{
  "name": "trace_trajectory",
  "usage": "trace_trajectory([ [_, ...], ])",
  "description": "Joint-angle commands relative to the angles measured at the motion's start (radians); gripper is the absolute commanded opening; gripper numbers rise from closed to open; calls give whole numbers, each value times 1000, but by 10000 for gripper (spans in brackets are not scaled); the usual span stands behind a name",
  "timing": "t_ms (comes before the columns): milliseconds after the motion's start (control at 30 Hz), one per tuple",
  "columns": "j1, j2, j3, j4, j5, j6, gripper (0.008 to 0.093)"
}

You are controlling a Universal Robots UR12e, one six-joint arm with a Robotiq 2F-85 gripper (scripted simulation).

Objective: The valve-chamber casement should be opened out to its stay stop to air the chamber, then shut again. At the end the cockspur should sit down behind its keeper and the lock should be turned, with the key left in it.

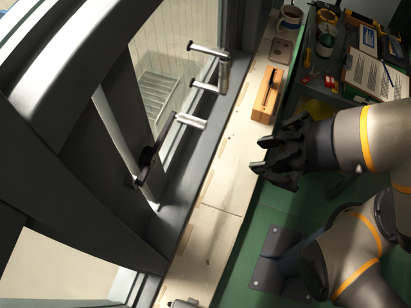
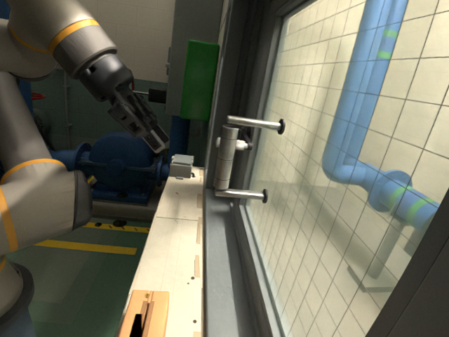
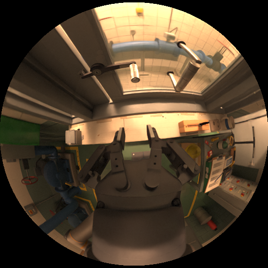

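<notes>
The cockspur handle [image 1: 159, 146] [image 3: 110, 67] is pivoted on the casement's stile, and its silver grip [image 1: 192, 120] [image 3: 134, 73] stands out beside the glass. The casement [image 1: 166, 76] [image 2: 326, 174] sits closed in its frame. A steel pull bar [image 1: 224, 76] [image 2: 225, 159] [image 3: 186, 73] with two stand-off arms is on the sash by the sill. My gripper [image 1: 265, 154] [image 2: 157, 139] [image 3: 136, 136] hangs open and empty out over the green floor, short of the sill and pointing toward the window. I cannot make out a lock or key.
The pale sill ledge [image 1: 229, 159] [image 2: 177, 232] runs under the window. It carries an orange box [image 1: 267, 94] [image 3: 193, 125], a grey plate [image 1: 281, 50], a mug [image 1: 290, 17] and a small grey box [image 2: 181, 165] [image 3: 73, 136]. A cluttered tool bench [image 1: 352, 53] stands beside it.
</notes>
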Motion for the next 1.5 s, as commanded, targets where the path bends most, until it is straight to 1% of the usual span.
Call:
trace_trajectory([
  [0,-13,-10,8,-11,19,-3,480],
  [300,-149,-113,96,-120,217,-20,480],
  [467,-213,-159,147,-200,323,-3,480],
  [600,-248,-176,189,-298,393,37,480],
  [733,-261,-161,232,-450,441,106,480],
  [833,-257,-123,264,-601,460,172,480],
  [933,-243,-60,293,-776,465,244,480],
  [1033,-224,21,317,-963,461,314,480],
  [1233,-180,204,349,-1316,436,431,480],
  [1367,-154,318,361,-1510,415,489,480],
  [1467,-137,391,365,-1629,400,521,480],
])
